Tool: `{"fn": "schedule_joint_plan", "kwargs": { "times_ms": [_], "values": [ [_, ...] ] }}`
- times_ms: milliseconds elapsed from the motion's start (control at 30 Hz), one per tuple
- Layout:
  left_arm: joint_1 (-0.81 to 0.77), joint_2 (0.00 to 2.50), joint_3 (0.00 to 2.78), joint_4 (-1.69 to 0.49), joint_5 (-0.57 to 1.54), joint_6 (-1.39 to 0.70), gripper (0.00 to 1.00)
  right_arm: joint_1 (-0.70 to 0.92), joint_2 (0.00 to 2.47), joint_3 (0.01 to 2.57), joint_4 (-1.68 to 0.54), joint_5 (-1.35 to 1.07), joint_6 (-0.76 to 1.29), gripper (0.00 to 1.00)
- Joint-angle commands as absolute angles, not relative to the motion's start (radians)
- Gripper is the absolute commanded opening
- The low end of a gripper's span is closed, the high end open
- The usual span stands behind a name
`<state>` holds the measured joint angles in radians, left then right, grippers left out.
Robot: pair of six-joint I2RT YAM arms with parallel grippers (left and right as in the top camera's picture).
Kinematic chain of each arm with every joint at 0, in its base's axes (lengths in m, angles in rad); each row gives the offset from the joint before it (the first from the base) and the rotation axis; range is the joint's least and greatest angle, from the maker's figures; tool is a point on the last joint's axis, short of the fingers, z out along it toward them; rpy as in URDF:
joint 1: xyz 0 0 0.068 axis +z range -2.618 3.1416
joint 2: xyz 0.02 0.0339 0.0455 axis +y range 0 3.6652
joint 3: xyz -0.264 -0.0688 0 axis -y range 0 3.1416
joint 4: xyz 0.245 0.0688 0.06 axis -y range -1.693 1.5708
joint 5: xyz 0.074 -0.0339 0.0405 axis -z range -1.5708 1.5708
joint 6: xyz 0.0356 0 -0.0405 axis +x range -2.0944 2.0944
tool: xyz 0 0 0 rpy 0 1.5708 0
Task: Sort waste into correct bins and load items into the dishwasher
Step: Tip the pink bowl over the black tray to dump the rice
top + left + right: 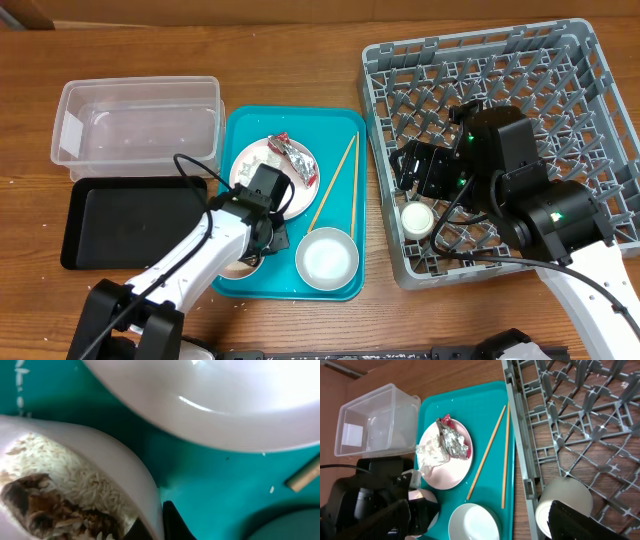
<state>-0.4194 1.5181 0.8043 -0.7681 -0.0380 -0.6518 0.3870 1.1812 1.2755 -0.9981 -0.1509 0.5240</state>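
The teal tray (345,130) holds a white plate (262,165) with the foil wrapper and tissue (290,155), two chopsticks (335,185), an empty white bowl (327,257) and a bowl of rice and brown scraps (75,480). My left gripper (160,522) is shut on that bowl's rim, one finger inside and one outside; in the overhead view my left gripper (262,238) mostly hides the bowl. My right gripper (480,510) is open and empty above the grey dish rack (560,60). The small white cup (565,502) stands in the rack's near left corner.
The clear tub (140,125) stands at the far left with the black tray (130,220) in front of it, both empty. The rack's upright pegs (580,405) surround the cup. Bare wooden table (300,50) lies behind the tray.
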Motion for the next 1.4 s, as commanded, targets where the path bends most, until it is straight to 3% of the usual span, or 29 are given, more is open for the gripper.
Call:
{"fn": "schedule_joint_plan", "kwargs": {
  "times_ms": [0, 167, 367, 467, 600, 767, 1367],
  "values": [
    [-0.419, 1.455, 0.893, -0.871, 0.001, -0.654, 0.04, 0.392, 1.179, 1.29, -0.996, -0.152, 0.528, 0.9],
    [-0.33, 1.313, 1.004, -0.984, 0.082, -0.606, 0.04, 0.392, 1.179, 1.29, -0.996, -0.152, 0.528, 0.9],
    [0.126, 1.267, 1.011, -1.01, 0.536, -0.353, 0.04, 0.392, 1.179, 1.29, -0.996, -0.152, 0.527, 0.9],
    [0.487, 1.356, 1.011, -1.052, 0.904, -0.142, 0.04, 0.392, 1.179, 1.29, -0.997, -0.152, 0.527, 0.9],
    [0.671, 1.506, 1.01, -1.054, 1.129, 0.015, 0.04, 0.392, 1.179, 1.29, -0.997, -0.152, 0.527, 0.9],
    [0.722, 1.716, 1.01, -1.11, 1.572, 0.151, 0.04, 0.392, 1.179, 1.29, -1.0, -0.152, 0.528, 0.9],
    [0.771, 1.75, 1.013, -1.151, 1.583, 0.129, 0.04, 0.392, 1.179, 1.29, -1.0, -0.152, 0.525, 0.9]
  ]
}}
